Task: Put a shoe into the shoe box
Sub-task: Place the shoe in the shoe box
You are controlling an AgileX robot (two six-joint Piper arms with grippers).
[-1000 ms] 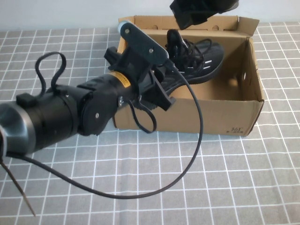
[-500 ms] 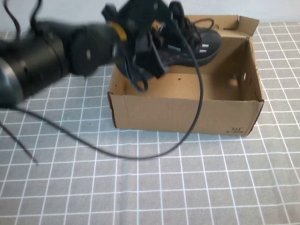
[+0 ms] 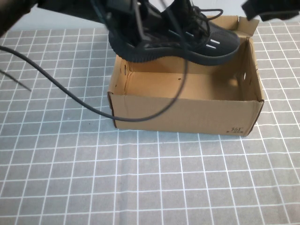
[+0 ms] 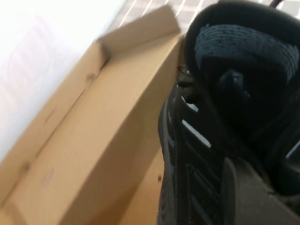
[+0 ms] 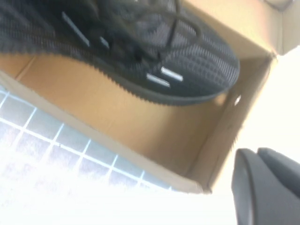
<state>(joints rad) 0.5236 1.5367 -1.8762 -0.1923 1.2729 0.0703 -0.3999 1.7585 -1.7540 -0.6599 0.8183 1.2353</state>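
I'm lifting the black mesh lace-up sneaker (image 3: 180,35) up out of the open brown cardboard shoe box (image 3: 187,110), not lowering it. A second ago it was already held up over the box's far side. Half a second ago it was rising. Now its sole is hanging above the box's far rim, heel toward my left, toe toward my right.

My left gripper (image 3: 123,18) is sitting at the top centre of the high view, at the heel end, clamped on the sneaker. In the left wrist view one dark finger (image 4: 248,197) is pressing at the heel collar with the shoe filling the right half of the frame. My left arm has risen higher over the box, and its black cable (image 3: 70,96) is now draping across the grey gridded tablecloth (image 3: 150,183) and the box front.

My right gripper (image 3: 269,8) is hovering at the top right edge, beyond the box's far right corner, holding nothing. Its fingers are shut.

Meaning: the box floor is bare now, so I'm judging this as a reposition. The placement isn't done until the sneaker is going back down flat.

Risk: loose laces or the cable snagging on the box rim.
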